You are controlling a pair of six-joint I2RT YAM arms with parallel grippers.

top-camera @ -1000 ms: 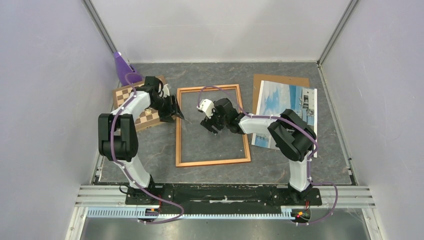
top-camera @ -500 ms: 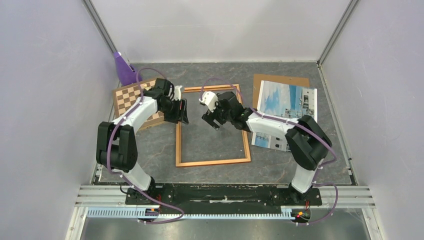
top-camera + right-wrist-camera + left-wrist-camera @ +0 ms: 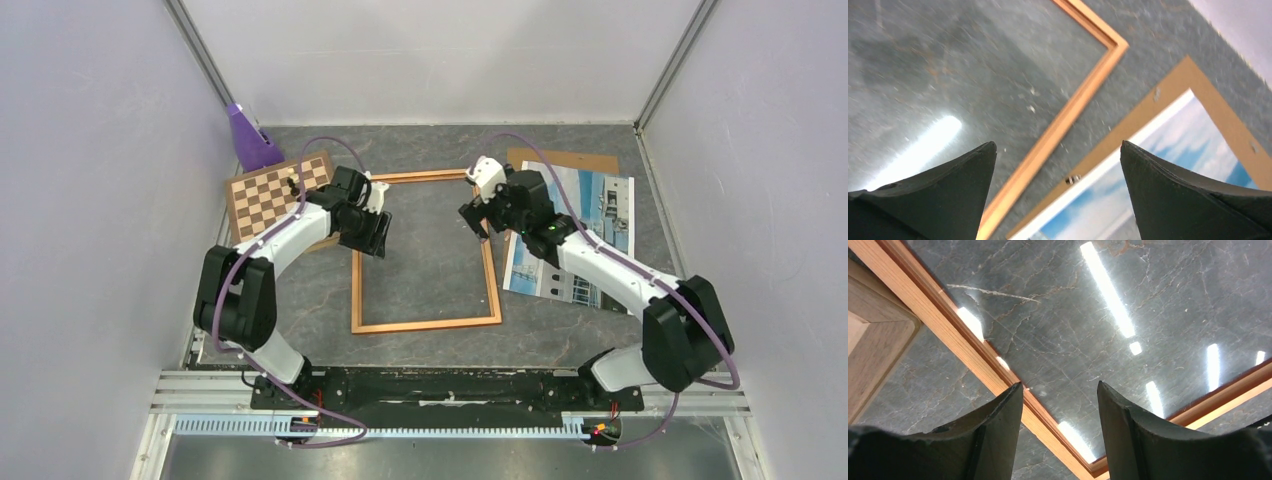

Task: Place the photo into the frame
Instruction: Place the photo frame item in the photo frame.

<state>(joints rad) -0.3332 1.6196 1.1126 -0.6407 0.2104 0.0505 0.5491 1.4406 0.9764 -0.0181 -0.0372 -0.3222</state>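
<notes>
The orange-brown wooden frame (image 3: 425,325) lies flat in the middle of the table with nothing inside it. The photo (image 3: 610,200) of a pale building under blue sky lies to its right, on the brown backing panel (image 3: 560,157). My left gripper (image 3: 375,243) is open and empty over the frame's left rail (image 3: 973,357). My right gripper (image 3: 478,225) is open and empty above the frame's right rail near its far corner. In the right wrist view the rail (image 3: 1068,117), the panel (image 3: 1168,90) and the photo's edge (image 3: 1188,150) lie below the open jaws.
A checkered chessboard (image 3: 270,190) lies left of the frame, and its corner shows in the left wrist view (image 3: 873,340). A purple object (image 3: 245,135) stands in the far left corner. Pale walls close in the table on three sides.
My right gripper has moved from inside the frame to the right and farther back, to the right rail beside the photo. My left gripper has turned but is still over the frame's left rail.
</notes>
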